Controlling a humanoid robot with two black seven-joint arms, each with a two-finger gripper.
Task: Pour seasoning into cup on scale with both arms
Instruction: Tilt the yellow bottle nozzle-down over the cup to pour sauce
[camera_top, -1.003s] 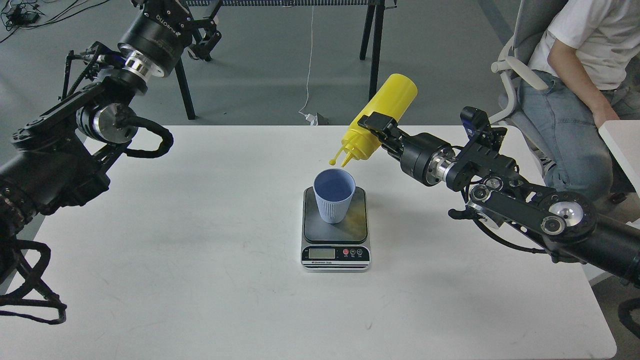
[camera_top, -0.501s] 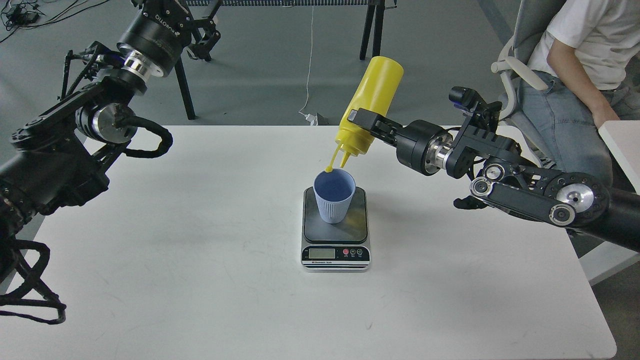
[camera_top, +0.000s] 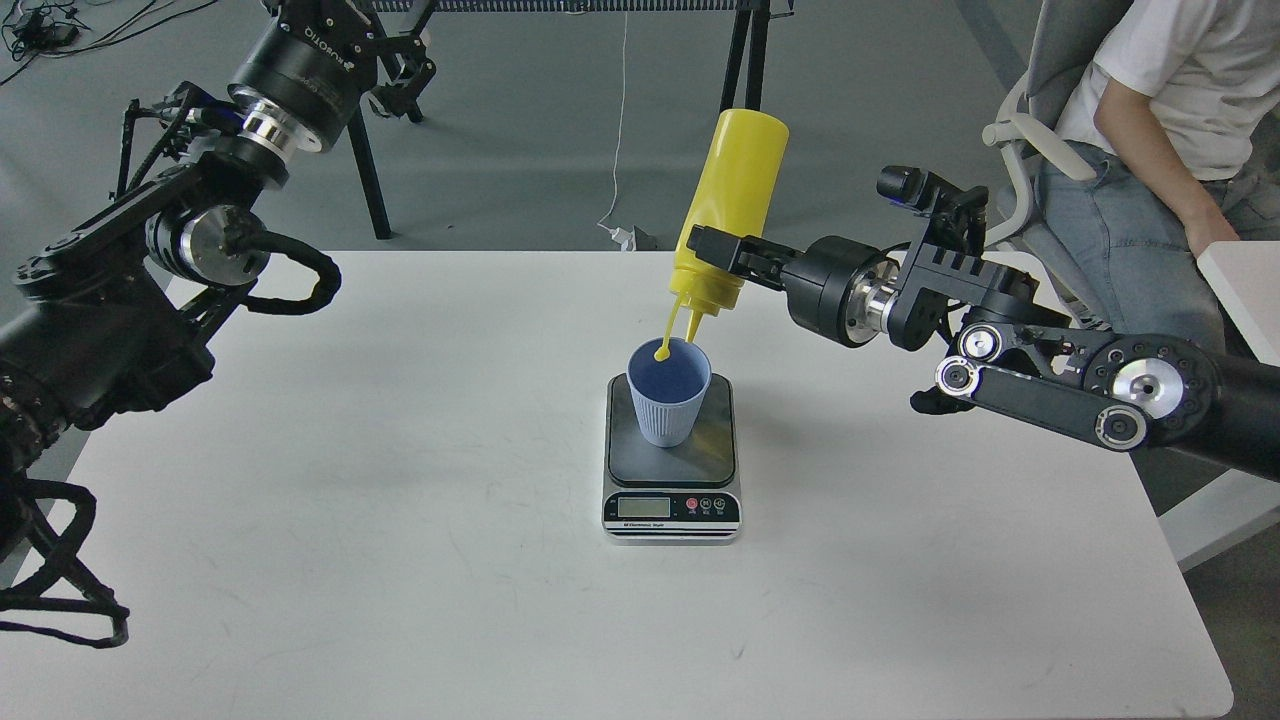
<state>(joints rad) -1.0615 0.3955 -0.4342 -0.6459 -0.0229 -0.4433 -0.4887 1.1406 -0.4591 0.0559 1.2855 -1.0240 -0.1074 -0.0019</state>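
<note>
The yellow bottle (camera_top: 728, 200) is turned almost fully upside down, its long axis close to vertical and leaning a little so the flat base sits up and to the right of the nozzle. The cone tip points down at the open mouth of the cup (camera_top: 668, 392), and the small tethered cap hangs just beside the tip, right over the cup's far rim. The right pincer (camera_top: 716, 250) is closed on the bottle near its shoulder, reaching in from the right.

The ribbed blue cup stands upright on the dark platform of the scale (camera_top: 672, 470), near its middle. The scale rests near the middle of the white table (camera_top: 400, 560), display and buttons facing the near edge.

The left pincer (camera_top: 405, 75) is raised well off to the far left, past the table's back edge; its fingers show too dark to tell whether they are open or closed.

Beyond the table is a grey floor with a white cable (camera_top: 620, 130) running across it and black stand legs (camera_top: 745, 50). A seated person (camera_top: 1160, 120) in jeans and a white shirt is at the far right, near the right arm.
</note>
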